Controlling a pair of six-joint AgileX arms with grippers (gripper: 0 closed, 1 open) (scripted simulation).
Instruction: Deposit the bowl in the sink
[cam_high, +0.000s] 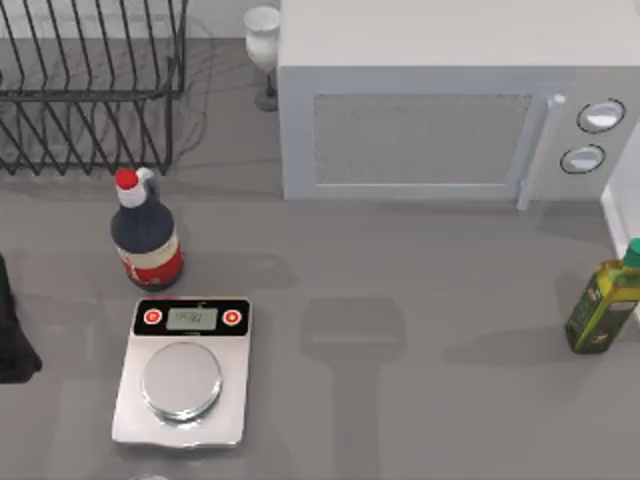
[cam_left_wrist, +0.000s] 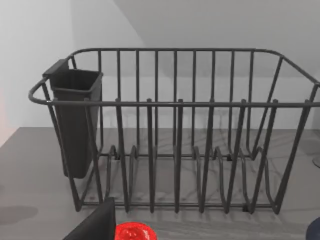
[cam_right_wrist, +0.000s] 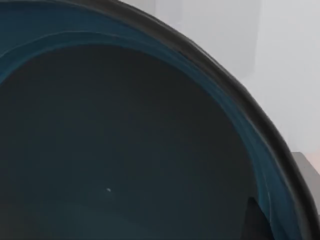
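right gripper: whether it was gripping could not be told. its wrist camera looked at close range into the bowl (cam_right_wrist: 125, 150), glossy teal inside with a dark rim arcing across the view, so i judged the bowl was carried on that arm, clear of the table (cam_high: 420, 300).

table, largest to smallest:
- microwave (cam_high: 420, 130) at the far side, centre to right.
- dish rack (cam_left_wrist: 175, 135) at the far left, with a dark cutlery holder (cam_left_wrist: 75, 120) hung on one end.
- kitchen scale (cam_high: 185, 370) at the near left, steel plate bare.
- dark sauce bottle (cam_high: 147, 235) with a red cap, just beyond the scale.
- green oil bottle (cam_high: 603, 300) at the right edge.
- wine glass (cam_high: 263, 50) far back, between rack and microwave.

left arm (cam_high: 10, 335) sat parked at the left edge, its state not readable.

step in hand, as i judged it: transport toward the sink. to do it well: keep the bowl level, travel high enough to pass the oil bottle and microwave, confirm the basin lies below before lowering, and let go only once the bowl is low and settled.
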